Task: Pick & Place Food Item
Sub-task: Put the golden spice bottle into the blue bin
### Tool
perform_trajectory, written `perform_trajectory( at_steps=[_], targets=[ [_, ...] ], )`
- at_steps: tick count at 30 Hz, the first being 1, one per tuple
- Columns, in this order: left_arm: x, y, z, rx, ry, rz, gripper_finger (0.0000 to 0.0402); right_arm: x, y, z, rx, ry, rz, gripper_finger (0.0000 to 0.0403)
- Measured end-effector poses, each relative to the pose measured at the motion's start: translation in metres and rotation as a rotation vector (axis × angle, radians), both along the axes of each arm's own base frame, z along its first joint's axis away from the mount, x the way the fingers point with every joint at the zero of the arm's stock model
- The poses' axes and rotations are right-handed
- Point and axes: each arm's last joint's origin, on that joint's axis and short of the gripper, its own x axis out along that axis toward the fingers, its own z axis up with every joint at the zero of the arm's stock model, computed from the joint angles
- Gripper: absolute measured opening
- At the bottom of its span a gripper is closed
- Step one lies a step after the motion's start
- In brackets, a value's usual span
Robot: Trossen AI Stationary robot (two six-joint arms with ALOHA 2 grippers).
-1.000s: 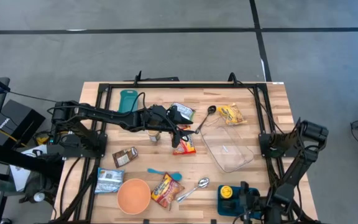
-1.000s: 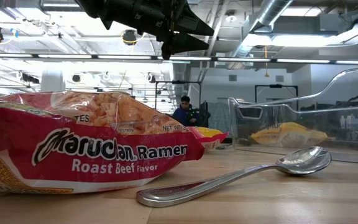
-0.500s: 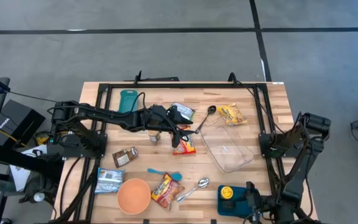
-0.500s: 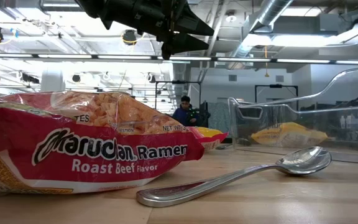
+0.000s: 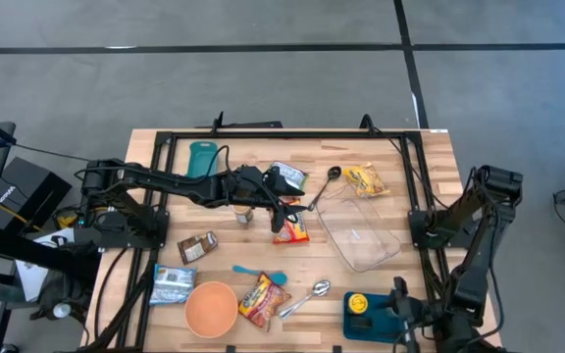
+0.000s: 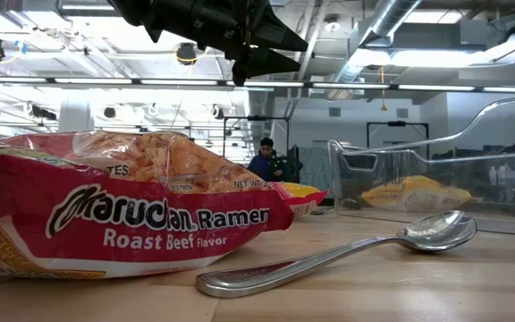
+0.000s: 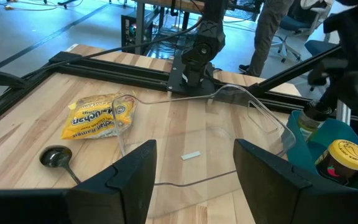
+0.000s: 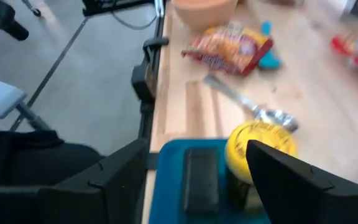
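Hovering mid-counter with my left pincer (image 5: 281,208) half open and empty beside the red ramen packet (image 5: 291,228), I keep my right pincer (image 8: 191,186), also open and holding nothing, above the yellow-lidded jar (image 8: 261,144) at the counter's near right corner.

A: Where do the cameras sit?

B: One hangs high, looking straight down on the whole surface (image 5: 400,176) and both arms. One lies at surface level on the near edge, facing the room, so close that a ramen pack (image 6: 123,210) and a spoon (image 6: 347,255) fill its picture.

A: And the wrist ones?

B: The left looks past its fingers (image 7: 138,168) across the clear tub (image 7: 210,140) to the right side. The right looks from the near right corner along the near edge.

A: What overlaps?

B: Pack, spoon and tub show from above too; the yellow-lidded jar (image 7: 347,155) shows in both wrist views.
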Motion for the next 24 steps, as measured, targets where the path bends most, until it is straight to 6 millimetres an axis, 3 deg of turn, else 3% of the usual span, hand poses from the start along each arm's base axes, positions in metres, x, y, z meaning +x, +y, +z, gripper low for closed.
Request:
perform_trajectory(
  at_steps=[9,24],
  targets=[
    [0.0,0.0,0.0,0.0,0.0,0.0,0.0208,0.004,-0.02,0.026,-0.109,-0.127,-0.058,0.0263],
    [0.0,0.0,0.0,0.0,0.0,0.0,0.0208,0.043,-0.058,0.049,-0.161,-0.11,-0.144,0.0262]
  ],
)
